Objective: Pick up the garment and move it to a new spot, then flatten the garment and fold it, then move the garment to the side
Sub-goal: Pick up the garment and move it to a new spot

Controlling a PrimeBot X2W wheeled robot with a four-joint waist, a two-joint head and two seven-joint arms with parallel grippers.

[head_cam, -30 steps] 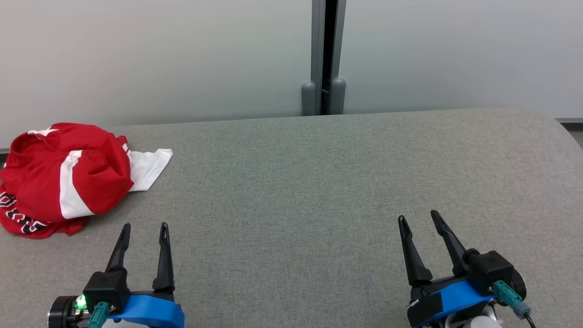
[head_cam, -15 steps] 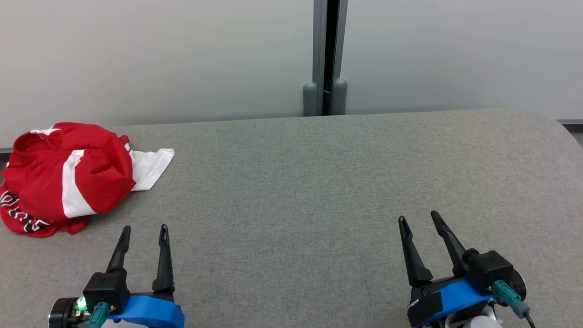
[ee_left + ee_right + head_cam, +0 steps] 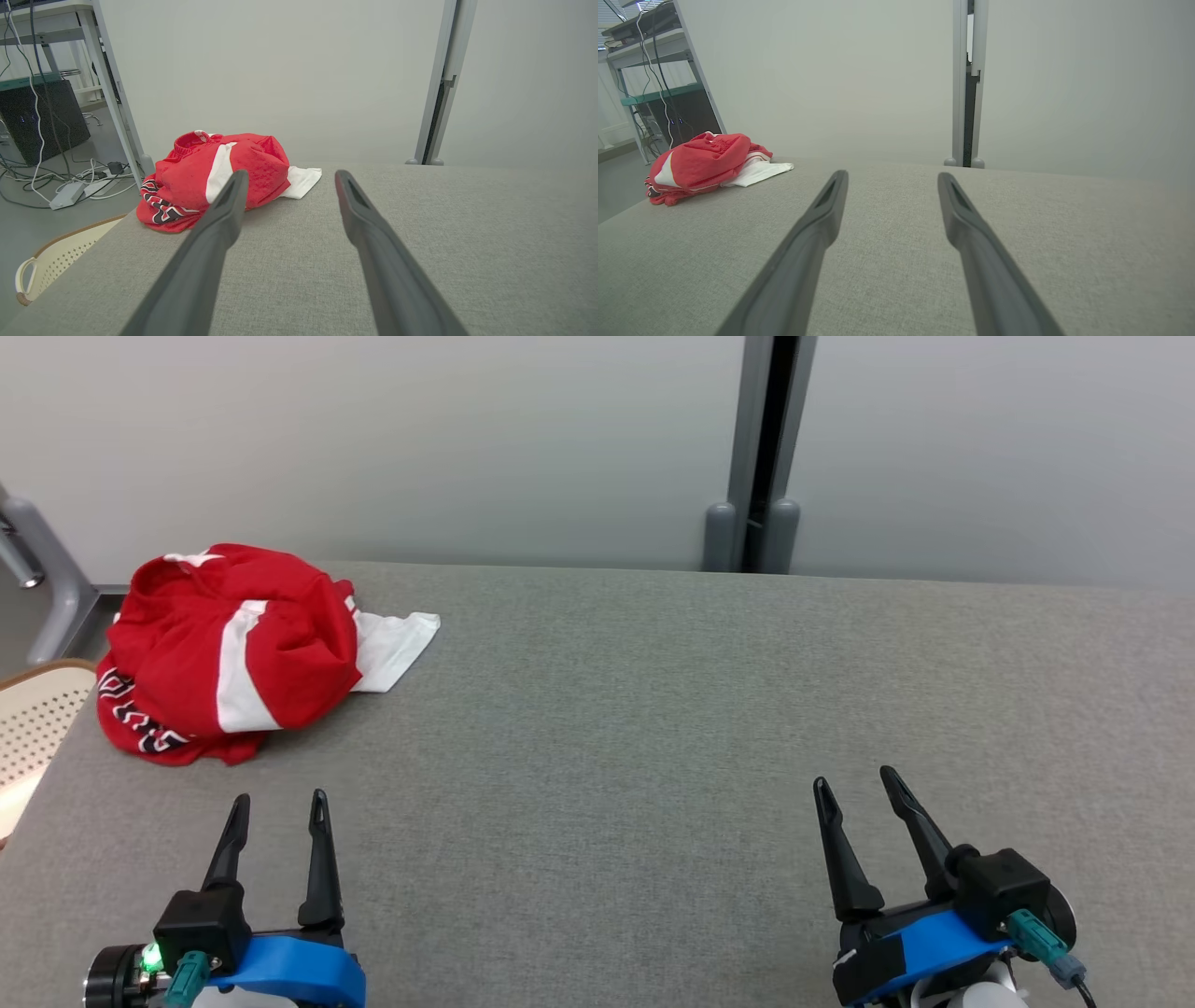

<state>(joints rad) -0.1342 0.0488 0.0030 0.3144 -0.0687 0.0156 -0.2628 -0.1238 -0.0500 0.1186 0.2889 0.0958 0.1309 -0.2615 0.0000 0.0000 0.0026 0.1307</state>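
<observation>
- Far left: a cream perforated basket with a brown rim (image 3: 33, 714) sits low, off the left edge of the surface.
- Far-left corner: the crumpled red-and-white jersey garment (image 3: 233, 649) lies heaped on the grey fabric-covered surface (image 3: 607, 709). One white sleeve trails to the right. The heap's left side is close to the left edge, above the basket. Nothing grips it.
- Near left: the left hand (image 3: 280, 796) has its two dark fingers spread, empty, pointing far. The garment is just beyond them and a little left, apart from the tips.
- Task state, as judged: at the outset. Pickup is not yet made; moving, flattening, folding and setting aside are all left.
- Middle: a broad bare stretch of surface, ample room to lay the garment flat.
- Near right: the right hand (image 3: 854, 777) has its fingers spread, empty, well apart from the garment.
- Far edge: runs along pale wall panels with a grey upright post (image 3: 766, 448), so there is little room behind. The right edge is out of the head view.
- Risk, as judged: a drag leftward could tip cloth over the edge.
</observation>
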